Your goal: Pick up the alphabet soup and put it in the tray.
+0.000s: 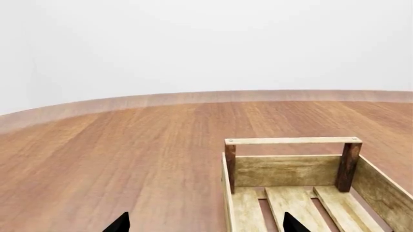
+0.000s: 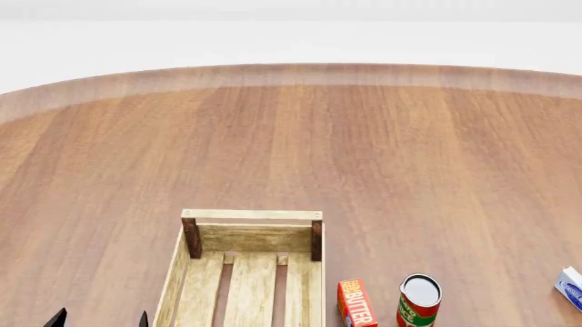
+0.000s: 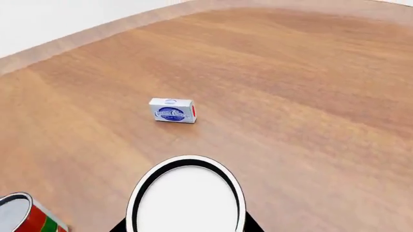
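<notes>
A can with a plain white top and dark rim, the alphabet soup (image 3: 187, 193), fills the near part of the right wrist view. Its label is hidden. My right gripper (image 3: 185, 227) has its black fingers pressed against both sides of the can, shut on it. Neither this can nor the right gripper shows in the head view. The tray (image 2: 252, 214) is a light-wood crate with dark corner posts, low and left of centre in the head view. My left gripper (image 2: 101, 320) hangs open just left of the tray (image 1: 291, 141), with one fingertip (image 1: 293, 223) over its slats.
A red butter box (image 2: 356, 303) stands right of the tray, with a red and green can (image 2: 418, 300) beside it. That can (image 3: 19, 212) is close to the held can. A small blue and white box (image 3: 172, 110) lies farther out (image 2: 569, 286). The round wooden table edge (image 2: 291, 71) curves behind.
</notes>
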Robot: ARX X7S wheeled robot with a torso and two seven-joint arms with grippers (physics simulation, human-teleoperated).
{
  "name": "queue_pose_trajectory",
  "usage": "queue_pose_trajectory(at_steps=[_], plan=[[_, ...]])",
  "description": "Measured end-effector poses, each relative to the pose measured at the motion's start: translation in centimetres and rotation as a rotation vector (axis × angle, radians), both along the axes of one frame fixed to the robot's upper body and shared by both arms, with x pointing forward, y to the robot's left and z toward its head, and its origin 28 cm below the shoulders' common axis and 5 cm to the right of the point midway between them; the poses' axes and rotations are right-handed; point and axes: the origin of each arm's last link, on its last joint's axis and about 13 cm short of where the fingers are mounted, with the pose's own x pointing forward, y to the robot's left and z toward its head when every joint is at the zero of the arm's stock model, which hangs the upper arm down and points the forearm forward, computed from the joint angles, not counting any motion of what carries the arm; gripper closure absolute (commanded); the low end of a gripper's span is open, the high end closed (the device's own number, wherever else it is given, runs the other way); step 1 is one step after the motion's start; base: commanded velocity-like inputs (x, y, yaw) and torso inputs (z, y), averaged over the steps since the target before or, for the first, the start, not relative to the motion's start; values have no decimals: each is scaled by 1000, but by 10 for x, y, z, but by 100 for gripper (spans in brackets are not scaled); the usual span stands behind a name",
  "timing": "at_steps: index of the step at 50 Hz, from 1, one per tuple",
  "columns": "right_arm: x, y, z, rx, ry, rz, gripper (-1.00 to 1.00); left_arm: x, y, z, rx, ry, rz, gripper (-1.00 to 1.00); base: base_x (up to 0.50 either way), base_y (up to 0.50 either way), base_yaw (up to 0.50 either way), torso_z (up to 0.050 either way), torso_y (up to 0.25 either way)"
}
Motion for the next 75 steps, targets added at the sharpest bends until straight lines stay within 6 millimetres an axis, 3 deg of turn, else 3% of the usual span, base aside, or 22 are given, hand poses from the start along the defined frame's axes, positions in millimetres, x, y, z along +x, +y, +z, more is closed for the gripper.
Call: queue_pose_trajectory(at_steps=[30,75], plan=[[-2,35,37,-136,-190,352,100,0,0,0,-1,1,1,-100,0,0,0,0,0],[9,85,46,-222,-287,791,100,0,0,0,-5,-5,1,-100,0,0,0,0,1]])
